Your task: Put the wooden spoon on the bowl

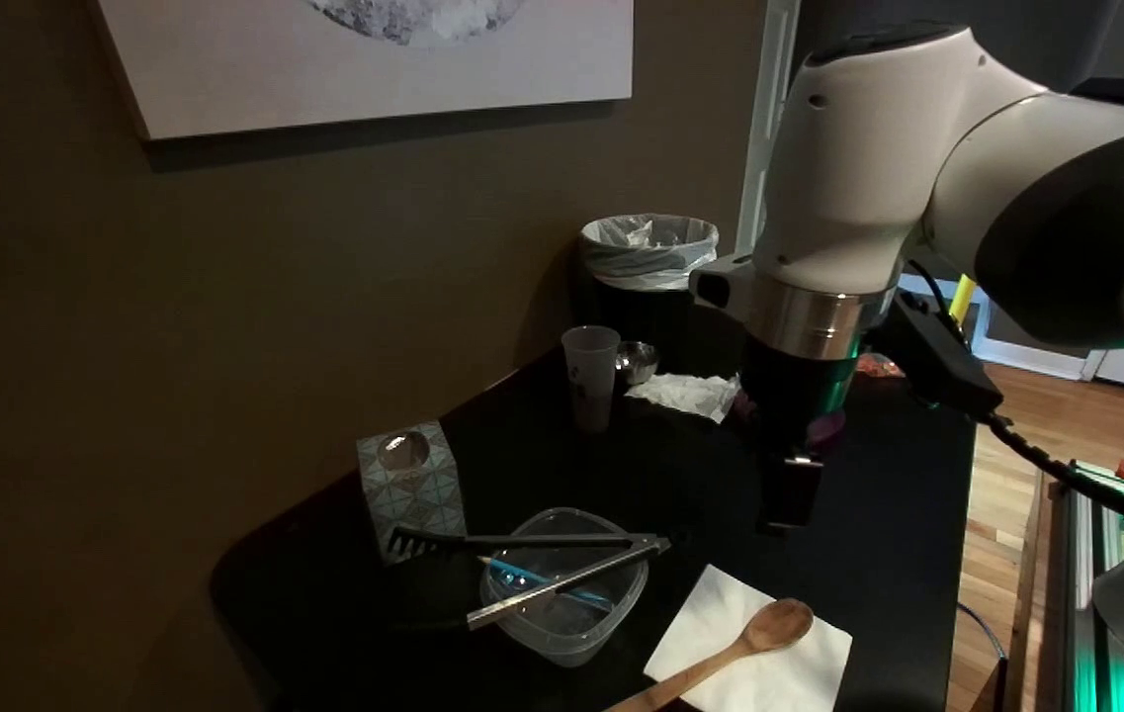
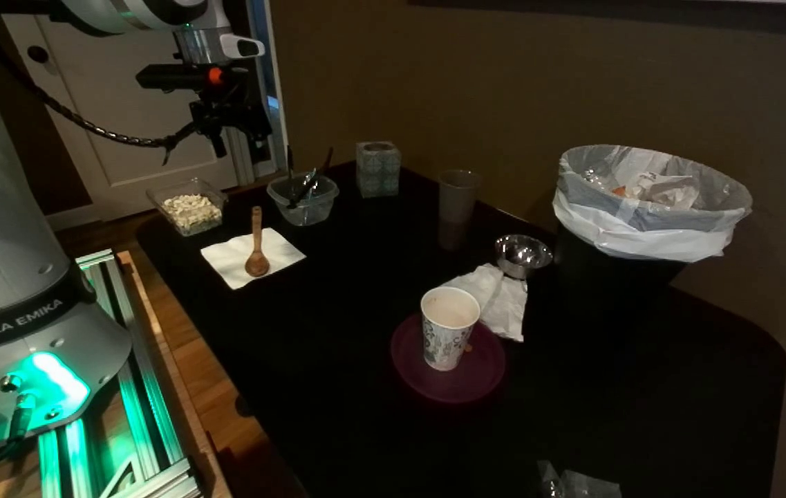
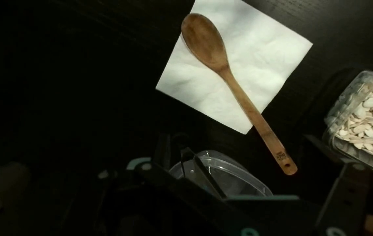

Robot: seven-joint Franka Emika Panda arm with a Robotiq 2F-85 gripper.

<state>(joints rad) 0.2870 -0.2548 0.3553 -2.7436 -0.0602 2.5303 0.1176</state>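
The wooden spoon (image 1: 776,625) lies on a white napkin (image 1: 710,603) on the dark table. In both exterior views (image 2: 256,238) it stays on the napkin, and in the wrist view (image 3: 243,98) its handle end reaches past the napkin's edge. The clear bowl (image 1: 571,648) stands beside the napkin; it also shows in an exterior view (image 2: 310,211) and partly in the wrist view (image 3: 235,170), where my gripper hides the rest. Metal tongs (image 1: 562,585) with dark tips rest across it. My gripper (image 3: 240,142) is open and empty, above the table, apart from the spoon.
A clear container of pale seeds (image 2: 192,213) stands near the napkin. A tissue box (image 2: 378,169) and tall cup (image 2: 455,207) are along the wall. A metal bowl (image 2: 522,256), crumpled paper (image 2: 503,304), a paper cup (image 2: 446,339) on a purple plate (image 2: 410,366) and a bin (image 2: 614,277) are farther along.
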